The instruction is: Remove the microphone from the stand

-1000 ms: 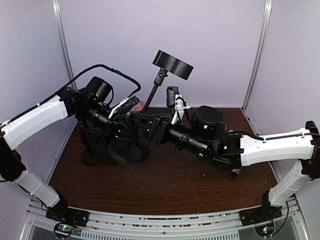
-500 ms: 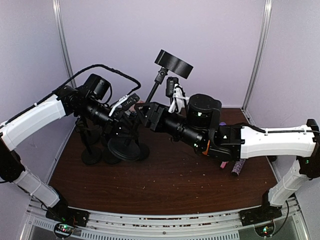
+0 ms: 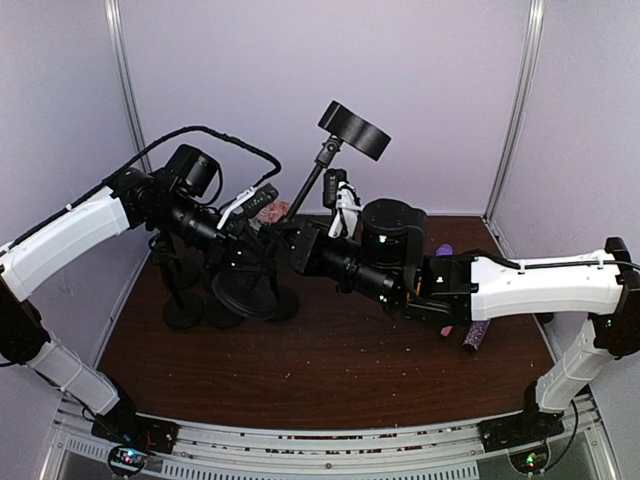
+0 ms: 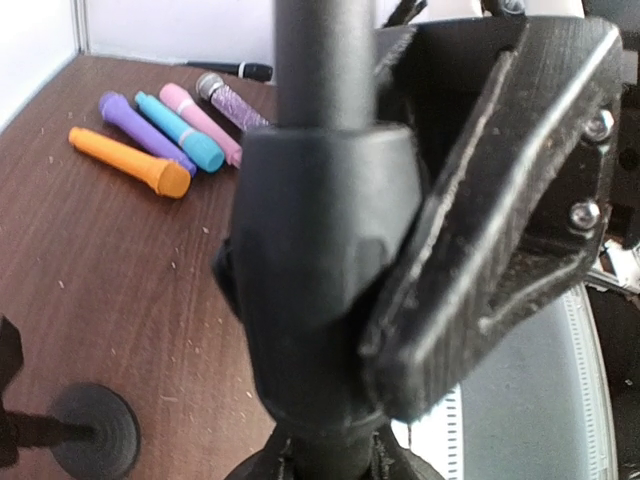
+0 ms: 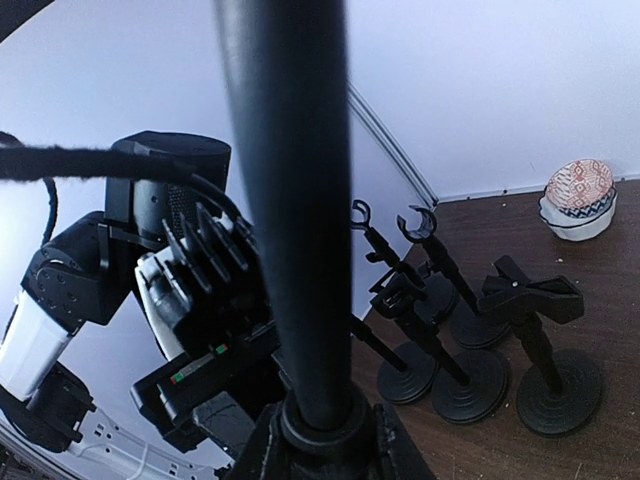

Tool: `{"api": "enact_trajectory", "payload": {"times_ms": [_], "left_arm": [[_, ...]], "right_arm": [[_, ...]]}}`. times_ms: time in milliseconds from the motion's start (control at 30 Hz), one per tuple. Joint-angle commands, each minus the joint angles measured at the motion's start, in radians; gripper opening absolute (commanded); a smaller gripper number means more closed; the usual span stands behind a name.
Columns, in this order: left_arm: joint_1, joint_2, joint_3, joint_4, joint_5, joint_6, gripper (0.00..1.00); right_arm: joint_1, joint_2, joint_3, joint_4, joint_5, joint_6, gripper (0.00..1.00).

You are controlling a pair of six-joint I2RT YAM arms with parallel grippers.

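The stand (image 3: 308,185) hangs tilted above the table, its round base (image 3: 355,130) up in the air. My left gripper (image 3: 262,228) is shut on the thick black joint (image 4: 310,280) at its lower end, low in the left wrist view (image 4: 335,450). My right gripper (image 3: 300,243) meets it from the right. In the right wrist view those jaws (image 5: 325,430) hug the collar of a long black shaft (image 5: 290,200). Whether that shaft is the microphone or the stand's pole I cannot tell.
Five empty clip stands (image 5: 480,370) crowd the left of the table (image 3: 300,370), under my left arm. A patterned bowl (image 5: 580,195) sits at the back wall. Several coloured microphones (image 4: 150,165) lie loose on the right, some under my right forearm (image 3: 475,335).
My right arm stayed at the stand, and its jaws closed from wide open onto the black shaft. The stand's raised base shifted slightly right. The left gripper stayed shut.
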Motion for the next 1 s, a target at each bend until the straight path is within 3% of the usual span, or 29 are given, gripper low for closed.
{"api": "enact_trajectory", "payload": {"times_ms": [0,167,267,533,833,967], "left_arm": [[0.001,-0.038,0.042,0.084,0.074,0.01,0.0],[0.001,-0.038,0.039,0.08,0.143,0.002,0.0],[0.001,-0.029,0.046,0.077,0.249,-0.016,0.0],[0.001,0.0,0.061,0.074,0.583,-0.059,0.0],[0.001,-0.015,0.066,0.076,0.674,-0.065,0.0],[0.003,-0.018,0.078,0.077,0.655,-0.064,0.0]], "right_arm": [[-0.009,-0.024,-0.025,0.087,-0.03,0.022,0.14],[-0.029,-0.033,-0.049,0.23,-0.167,-0.002,0.01],[-0.044,-0.035,-0.061,0.368,-0.316,-0.011,0.0],[-0.052,0.0,0.061,0.457,-0.724,-0.011,0.0],[-0.08,0.073,0.107,0.733,-1.049,0.249,0.0],[-0.106,0.065,0.091,0.687,-1.058,0.279,0.21]]}}
